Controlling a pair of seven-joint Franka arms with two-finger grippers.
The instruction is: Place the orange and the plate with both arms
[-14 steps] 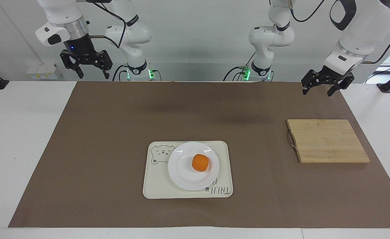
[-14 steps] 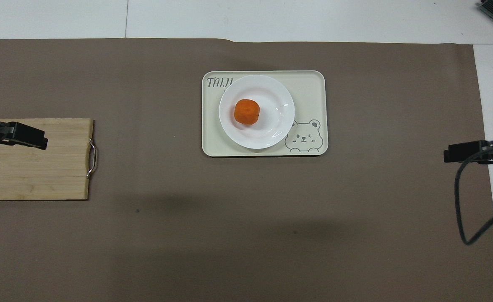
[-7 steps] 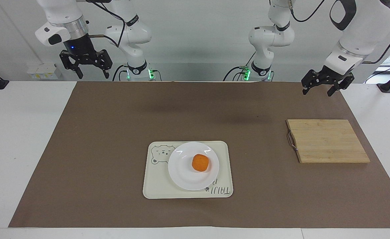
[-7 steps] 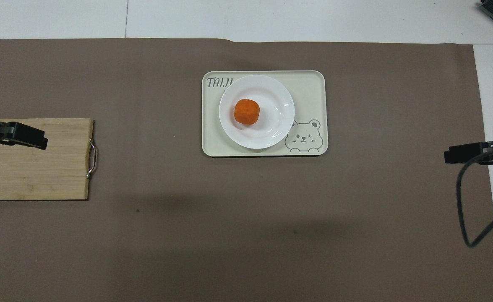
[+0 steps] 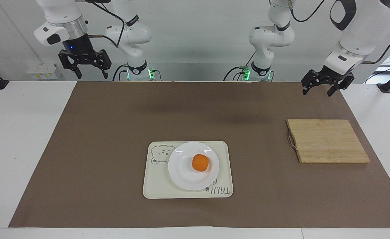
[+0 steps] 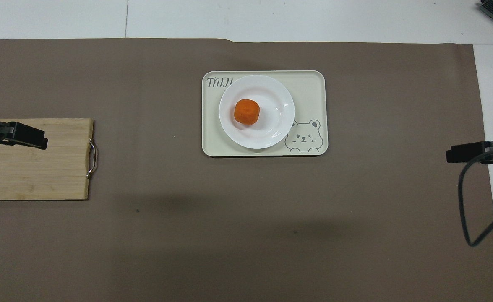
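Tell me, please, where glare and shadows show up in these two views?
Facing view: small bright glints on the plate rim nearest the robots; two soft dark shadow patches on the brown mat nearer the robots than the tray. Overhead view: a glint on the plate's rim beside the orange; the same faint shadows.

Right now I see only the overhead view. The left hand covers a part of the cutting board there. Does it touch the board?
Observer: No. In the facing view the left hand hangs in the air, well clear of the cutting board.
Operator: Does it hold anything?
Observer: Nothing. Its fingers are spread open and empty.
Operator: And the right hand? I see only its tip.
Observer: The right hand also hangs in the air, open and empty, touching nothing.
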